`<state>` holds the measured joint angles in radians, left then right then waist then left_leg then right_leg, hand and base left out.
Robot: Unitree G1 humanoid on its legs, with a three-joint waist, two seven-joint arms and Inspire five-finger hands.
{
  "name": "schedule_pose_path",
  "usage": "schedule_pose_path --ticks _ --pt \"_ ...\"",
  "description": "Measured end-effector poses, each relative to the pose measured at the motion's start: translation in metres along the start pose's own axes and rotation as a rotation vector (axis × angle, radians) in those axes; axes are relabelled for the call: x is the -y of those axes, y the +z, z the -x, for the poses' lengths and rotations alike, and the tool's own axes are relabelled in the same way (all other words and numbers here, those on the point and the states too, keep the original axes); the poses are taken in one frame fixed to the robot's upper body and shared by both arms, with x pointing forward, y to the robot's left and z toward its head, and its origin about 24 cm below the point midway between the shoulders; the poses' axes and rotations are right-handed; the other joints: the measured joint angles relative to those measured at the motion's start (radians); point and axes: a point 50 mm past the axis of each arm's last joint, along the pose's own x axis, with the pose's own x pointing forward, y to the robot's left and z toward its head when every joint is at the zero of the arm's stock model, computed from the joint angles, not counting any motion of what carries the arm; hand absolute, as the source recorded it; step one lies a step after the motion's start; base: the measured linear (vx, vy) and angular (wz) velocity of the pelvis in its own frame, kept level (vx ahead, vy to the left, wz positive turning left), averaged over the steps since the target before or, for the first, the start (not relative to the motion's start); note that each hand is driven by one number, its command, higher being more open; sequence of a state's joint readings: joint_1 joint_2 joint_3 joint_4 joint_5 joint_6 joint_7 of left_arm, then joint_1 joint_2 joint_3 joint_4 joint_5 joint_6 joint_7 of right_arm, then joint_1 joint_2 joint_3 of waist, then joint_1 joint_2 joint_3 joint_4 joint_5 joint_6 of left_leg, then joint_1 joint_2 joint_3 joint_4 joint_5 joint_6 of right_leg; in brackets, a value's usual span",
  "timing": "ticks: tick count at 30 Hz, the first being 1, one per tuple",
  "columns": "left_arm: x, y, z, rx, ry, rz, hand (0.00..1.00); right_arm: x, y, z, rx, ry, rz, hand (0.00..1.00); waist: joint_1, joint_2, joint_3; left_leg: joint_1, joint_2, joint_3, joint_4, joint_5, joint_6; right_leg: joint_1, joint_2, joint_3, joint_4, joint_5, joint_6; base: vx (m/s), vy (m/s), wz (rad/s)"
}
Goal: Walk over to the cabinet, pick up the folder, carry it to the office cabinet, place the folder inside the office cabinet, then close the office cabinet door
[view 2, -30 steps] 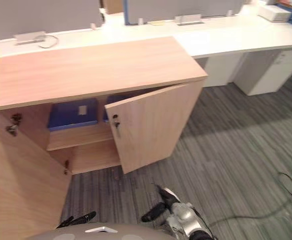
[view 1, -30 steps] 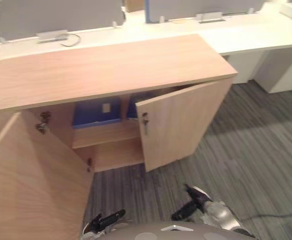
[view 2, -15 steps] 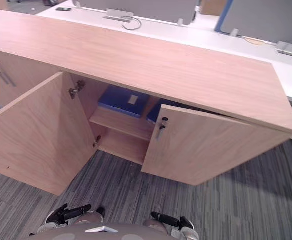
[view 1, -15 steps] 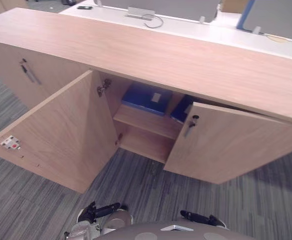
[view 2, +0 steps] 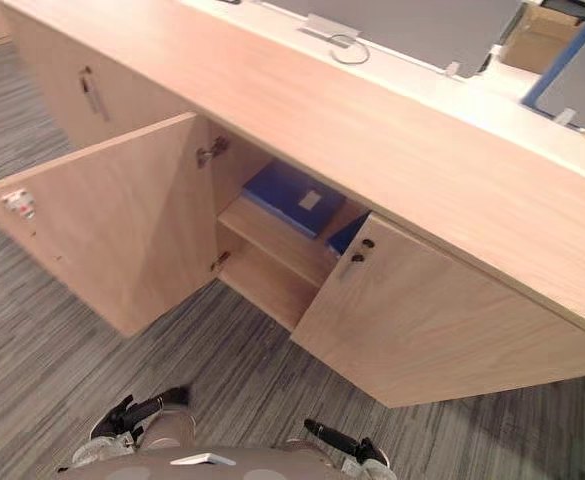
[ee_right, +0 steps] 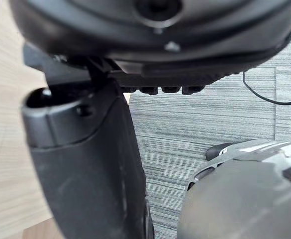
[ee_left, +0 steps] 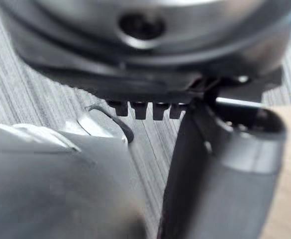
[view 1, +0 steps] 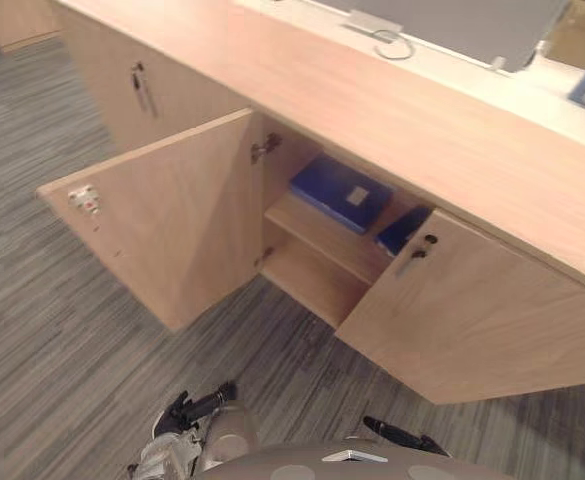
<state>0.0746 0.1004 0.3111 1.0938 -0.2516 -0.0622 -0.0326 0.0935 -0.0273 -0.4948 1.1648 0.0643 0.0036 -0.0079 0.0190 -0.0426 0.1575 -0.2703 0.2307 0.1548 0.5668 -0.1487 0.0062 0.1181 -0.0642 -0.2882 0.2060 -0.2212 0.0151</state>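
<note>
A blue folder (view 1: 340, 192) with a white label lies flat on the upper shelf inside the open wooden cabinet (view 1: 427, 135). A second blue folder (view 1: 404, 228) lies beside it, half hidden behind the right door (view 1: 472, 320). The left door (view 1: 172, 210) stands wide open. My left hand (view 1: 197, 408) hangs low over the carpet, fingers straight, holding nothing. My right hand (view 1: 397, 435) also hangs low, open and empty. Both hands are well short of the cabinet.
A lower shelf (view 2: 262, 285) sits under the folders. Further left along the cabinet is a closed door with a handle (view 1: 138, 88). Behind the cabinet runs a white desk with grey partitions (view 2: 412, 25) and a cardboard box (view 2: 537, 35). Striped grey carpet (view 1: 52, 330) covers the floor.
The whole picture has swung, so the camera has moved: the cabinet now runs diagonally and more of its left part shows. The folders have stayed on the shelf. Both hands stay low.
</note>
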Motion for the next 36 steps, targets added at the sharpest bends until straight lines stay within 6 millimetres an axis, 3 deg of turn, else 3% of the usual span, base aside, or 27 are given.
schedule_pose_path --ticks 2,3,4,5,6,7,8,9,10,12,14,16,19,23,26,31,36 --pt "0.001 -0.003 0.0 -0.017 -0.018 -0.028 1.0 0.008 -0.003 0.001 -0.01 -0.022 -0.041 1.0 -0.018 0.031 -0.009 0.034 0.013 0.097 0.066 -0.078 0.01 0.004 -0.024 -0.04 0.003 -0.006 0.011 -0.15 0.231 0.69" --pt "0.004 -0.008 0.001 -0.038 -0.042 -0.019 1.0 0.015 -0.004 0.001 -0.011 -0.042 -0.08 1.0 -0.031 0.064 -0.009 0.051 0.021 0.135 0.043 -0.144 -0.001 0.002 -0.026 -0.067 0.016 -0.012 0.025 -0.08 0.286 0.74" --pt "0.004 -0.01 0.001 -0.053 -0.054 0.009 1.0 0.014 -0.006 0.001 -0.019 -0.041 -0.119 1.0 -0.025 0.062 -0.002 0.053 -0.04 0.12 -0.004 -0.131 0.003 -0.008 -0.043 -0.042 0.036 -0.029 0.043 -0.1 0.31 0.78" --pt "0.002 -0.009 0.001 -0.054 -0.048 0.014 1.0 0.012 -0.012 0.002 -0.038 -0.039 -0.134 1.0 -0.032 0.039 -0.012 0.062 -0.083 0.113 -0.067 -0.1 0.008 -0.012 -0.051 -0.02 0.021 -0.03 0.04 -0.06 0.154 1.06" --pt "-0.002 -0.003 0.0 -0.042 -0.04 0.032 1.0 0.004 -0.024 0.004 -0.078 -0.023 -0.162 1.0 -0.055 -0.02 -0.036 0.112 -0.168 0.124 -0.215 -0.057 0.012 -0.007 -0.078 -0.003 -0.055 -0.03 0.03 -0.07 0.124 1.34" --pt "-0.002 0.0 -0.001 -0.034 -0.045 0.036 1.0 0.006 -0.028 0.004 -0.085 -0.024 -0.198 1.0 -0.058 -0.01 -0.038 0.091 -0.137 0.154 -0.128 -0.084 0.015 0.011 -0.078 -0.018 -0.089 0.0 0.018 -0.02 0.059 1.2" --pt "0.001 -0.005 0.0 -0.045 -0.053 0.041 1.0 0.014 -0.026 0.004 -0.076 -0.039 -0.204 1.0 -0.053 0.019 -0.041 0.104 -0.109 0.155 -0.153 -0.083 0.001 0.014 -0.062 -0.027 -0.09 0.018 0.027 0.02 0.109 0.92" --pt "0.003 -0.009 0.0 -0.062 -0.053 0.052 1.0 0.017 -0.025 0.004 -0.081 -0.054 -0.223 1.0 -0.059 0.007 -0.039 0.13 -0.167 0.128 -0.192 -0.057 0.018 0.03 -0.093 -0.016 -0.098 0.055 0.059 0.06 0.189 0.56" --pt "0.001 -0.012 0.001 -0.068 -0.047 0.055 1.0 0.017 -0.029 0.005 -0.089 -0.059 -0.242 1.0 -0.053 0.011 -0.046 0.163 -0.197 0.123 -0.268 -0.023 0.027 0.039 -0.105 -0.016 -0.107 0.087 0.05 0.07 0.209 0.5" --pt "-0.001 -0.015 0.002 -0.076 -0.041 0.055 1.0 0.018 -0.03 0.005 -0.09 -0.062 -0.277 1.0 -0.053 0.027 -0.055 0.202 -0.221 0.109 -0.37 0.03 0.04 0.034 -0.108 -0.021 -0.109 0.131 0.05 0.05 0.135 0.21" --pt "-0.002 -0.012 0.002 -0.065 -0.04 0.055 1.0 0.02 -0.031 0.005 -0.094 -0.07 -0.292 1.0 -0.051 0.024 -0.07 0.237 -0.237 0.102 -0.459 0.072 0.039 0.037 -0.108 -0.024 -0.124 0.163 0.057 0.03 0.074 0.16" --pt "0.0 -0.007 0.001 -0.042 -0.048 0.067 1.0 0.02 -0.031 0.005 -0.095 -0.072 -0.296 1.0 -0.053 0.033 -0.071 0.27 -0.25 0.096 -0.543 0.12 0.04 0.032 -0.109 -0.026 -0.121 0.167 0.053 0.02 0.024 0.1" --pt "0.01 0.018 0.0 0.059 -0.082 0.064 1.0 0.021 -0.03 0.005 -0.09 -0.072 -0.293 1.0 -0.054 0.035 -0.076 0.316 -0.257 0.092 -0.652 0.186 0.04 0.031 -0.106 -0.03 -0.123 0.168 0.054 0.0 -0.035 0.03" --pt "0.021 0.05 0.001 0.184 -0.115 0.031 1.0 0.023 -0.028 0.005 -0.086 -0.076 -0.286 1.0 -0.055 0.049 -0.081 0.317 -0.256 0.091 -0.656 0.192 0.041 0.032 -0.102 -0.032 -0.123 0.168 0.054 -0.03 -0.044 0.0" --pt "0.035 0.084 0.002 0.299 -0.136 -0.103 1.0 0.025 -0.022 0.004 -0.07 -0.07 -0.249 1.0 -0.058 0.065 -0.078 0.323 -0.259 0.094 -0.657 0.194 0.041 0.039 -0.103 -0.032 -0.127 0.166 0.052 -0.06 -0.013 -0.02" --pt "0.05 0.13 0.007 0.442 -0.142 -0.287 1.0 0.024 -0.02 0.004 -0.074 -0.055 -0.228 1.0 -0.057 0.064 -0.078 0.319 -0.263 0.113 -0.658 0.199 0.031 0.043 -0.103 -0.031 -0.158 0.154 0.044 -0.08 -0.023 -0.11" --pt "0.063 0.16 0.01 0.512 -0.119 -0.382 1.0 0.021 -0.019 0.003 -0.071 -0.037 -0.215 1.0 -0.068 0.056 -0.075 0.319 -0.27 0.126 -0.658 0.211 0.018 0.043 -0.115 -0.03 -0.164 0.1 0.053 -0.08 -0.042 -0.09"
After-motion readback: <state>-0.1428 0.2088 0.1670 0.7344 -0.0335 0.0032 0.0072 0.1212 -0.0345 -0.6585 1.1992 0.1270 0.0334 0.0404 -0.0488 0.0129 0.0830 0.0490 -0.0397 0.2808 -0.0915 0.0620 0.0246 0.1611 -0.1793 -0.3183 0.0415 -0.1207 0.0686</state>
